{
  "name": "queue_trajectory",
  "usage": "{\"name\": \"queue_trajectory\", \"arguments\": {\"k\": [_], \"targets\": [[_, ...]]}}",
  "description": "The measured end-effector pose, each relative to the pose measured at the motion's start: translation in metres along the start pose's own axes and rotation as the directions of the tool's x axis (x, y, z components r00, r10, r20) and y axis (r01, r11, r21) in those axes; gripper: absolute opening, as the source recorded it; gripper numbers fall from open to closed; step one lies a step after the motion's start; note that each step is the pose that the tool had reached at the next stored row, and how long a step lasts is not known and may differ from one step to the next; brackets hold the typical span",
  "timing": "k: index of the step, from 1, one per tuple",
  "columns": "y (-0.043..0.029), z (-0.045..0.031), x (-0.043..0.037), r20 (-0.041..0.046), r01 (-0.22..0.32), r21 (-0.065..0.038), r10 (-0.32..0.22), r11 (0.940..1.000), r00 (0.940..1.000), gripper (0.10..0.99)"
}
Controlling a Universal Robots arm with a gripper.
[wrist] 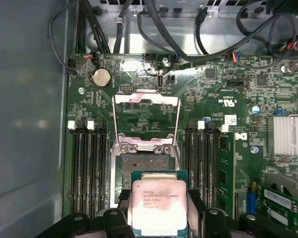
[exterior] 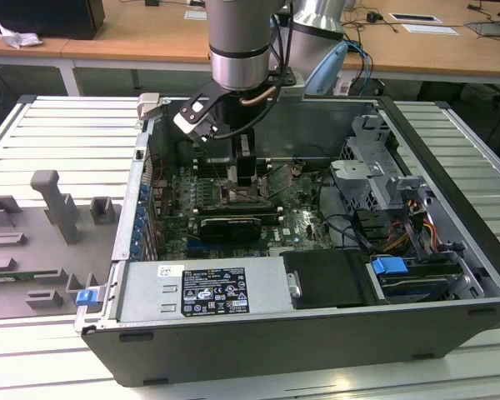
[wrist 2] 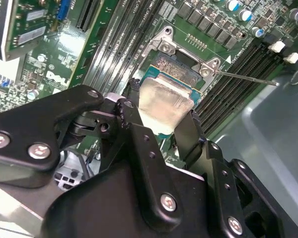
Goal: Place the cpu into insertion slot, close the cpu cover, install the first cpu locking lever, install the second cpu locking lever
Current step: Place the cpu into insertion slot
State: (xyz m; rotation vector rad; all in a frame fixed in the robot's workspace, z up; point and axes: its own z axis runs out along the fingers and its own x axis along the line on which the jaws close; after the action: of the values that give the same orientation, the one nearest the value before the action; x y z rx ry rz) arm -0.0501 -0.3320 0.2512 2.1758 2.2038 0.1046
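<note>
1. Gripper (wrist 2: 161,116) fills the foreground in both wrist views; jaws clamped on the cpu (wrist 2: 166,101), one black finger (wrist 2: 131,101) on each of two opposite edges.
2. Cpu's silver top faces the first wrist cam (wrist: 159,203); green substrate shows round the lid.
3. Cpu sits over the gripper-side edge of the insertion slot (wrist: 139,168), overlapping it only partly. Not seated. Can't tell if it touches the rim.
4. Only a hinge-side strip of the slot's bare, dark contact field exposed inside the silvery rim (wrist 2: 171,64).
5. Cpu cover (wrist: 139,97) is swung open, hinged at the slot's far side, lying back over the board w/ green pcb visible thru its window.
6. Thin metal lever rod (wrist 2: 243,77) sticks out from the slot's corner, angled over the mem slots, not latched.
7. Long black mem slots (wrist: 87,168) flank the slot on both sides; coin cell (wrist: 101,77) beyond the cover.
8. Exterior view: arm reaches down into the open pc case (exterior: 317,333), gripper (exterior: 242,175) low over the motherboard mid-case. Grey fixture tray (exterior: 50,208) on the table at the exterior view's left.
</note>
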Motion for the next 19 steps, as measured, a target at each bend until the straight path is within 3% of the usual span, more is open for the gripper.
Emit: {"name": "queue_trajectory", "arguments": {"k": [3, 16, 19], "targets": [[0.0004, 0.0066, 0.0007, 0.0006, 0.001, 0.0, -0.001, 1.0, 1.0, 0.529], [0.0005, 0.0162, 0.0044, 0.0006, 0.008, 0.001, -0.008, 1.0, 1.0, 0.529], [0.0008, 0.0248, 0.0066, 0.0009, 0.009, 0.001, -0.009, 1.0, 1.0, 0.529]]}}
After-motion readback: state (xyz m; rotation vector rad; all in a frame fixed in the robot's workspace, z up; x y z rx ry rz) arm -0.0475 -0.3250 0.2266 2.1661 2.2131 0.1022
